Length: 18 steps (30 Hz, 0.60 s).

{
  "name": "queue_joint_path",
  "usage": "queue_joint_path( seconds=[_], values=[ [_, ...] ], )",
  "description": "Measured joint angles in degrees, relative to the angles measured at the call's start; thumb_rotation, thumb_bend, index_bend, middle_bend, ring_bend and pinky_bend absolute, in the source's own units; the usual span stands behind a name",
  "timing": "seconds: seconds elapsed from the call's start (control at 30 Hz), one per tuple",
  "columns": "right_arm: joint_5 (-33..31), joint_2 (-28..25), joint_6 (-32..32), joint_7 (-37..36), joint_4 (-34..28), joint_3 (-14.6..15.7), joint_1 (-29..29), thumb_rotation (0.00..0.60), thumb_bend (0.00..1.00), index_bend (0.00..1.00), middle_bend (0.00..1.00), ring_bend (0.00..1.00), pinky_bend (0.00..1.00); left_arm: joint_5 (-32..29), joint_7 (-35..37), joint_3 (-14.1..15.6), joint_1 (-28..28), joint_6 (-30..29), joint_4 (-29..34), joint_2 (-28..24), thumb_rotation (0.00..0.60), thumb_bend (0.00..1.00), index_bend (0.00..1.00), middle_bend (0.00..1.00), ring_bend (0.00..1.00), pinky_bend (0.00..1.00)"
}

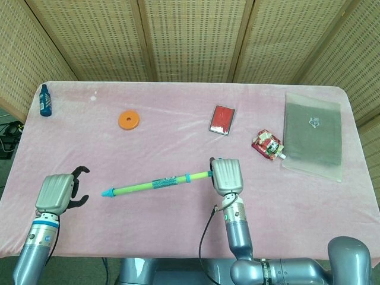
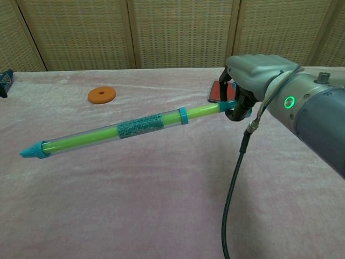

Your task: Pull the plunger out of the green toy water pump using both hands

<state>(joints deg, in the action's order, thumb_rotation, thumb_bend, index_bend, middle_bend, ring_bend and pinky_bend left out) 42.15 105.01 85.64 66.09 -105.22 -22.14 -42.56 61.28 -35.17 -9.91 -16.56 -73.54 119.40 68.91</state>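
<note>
The green toy water pump [image 1: 155,184] [image 2: 116,131] is a long clear tube with a green plunger rod inside, a blue nozzle at its left tip and a blue collar near its right end. It hangs above the pink table, tilted with the nozzle lower. My right hand [image 1: 225,176] [image 2: 249,80] grips the plunger's handle end. At the front left my left hand [image 1: 58,193] is off the pump, its fingers curled apart toward the nozzle and holding nothing. The chest view does not show the left hand.
On the pink tablecloth [image 1: 178,142] lie an orange ring [image 1: 129,120] [image 2: 101,95], a red card case [image 1: 222,119] [image 2: 220,90], a red snack pouch [image 1: 267,145], a grey plastic sleeve [image 1: 312,134] at the right, and a blue bottle [image 1: 44,100] at the far left.
</note>
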Motion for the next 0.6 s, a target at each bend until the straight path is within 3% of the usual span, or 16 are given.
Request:
queue_joint_path(
  seconds=[0.33,0.6],
  values=[
    [-2.42,2.26,1.31,0.25,1.81,-0.68,-2.30,0.600,0.61,0.87,1.00,0.98,0.86,-13.33,-7.76,-1.94,-7.59,0.79,2.07,5.23,0.600,0.25,0.27,0.81,0.73,0.66],
    [-3.43,3.71,3.72,0.93,2.74,-2.06,-4.09,0.600,0.61,0.87,1.00,0.99,0.86,-16.16,-9.40,-0.64,-10.50,-0.79,2.05,8.79,0.600,0.25,0.27,0.81,0.73,0.66]
  ],
)
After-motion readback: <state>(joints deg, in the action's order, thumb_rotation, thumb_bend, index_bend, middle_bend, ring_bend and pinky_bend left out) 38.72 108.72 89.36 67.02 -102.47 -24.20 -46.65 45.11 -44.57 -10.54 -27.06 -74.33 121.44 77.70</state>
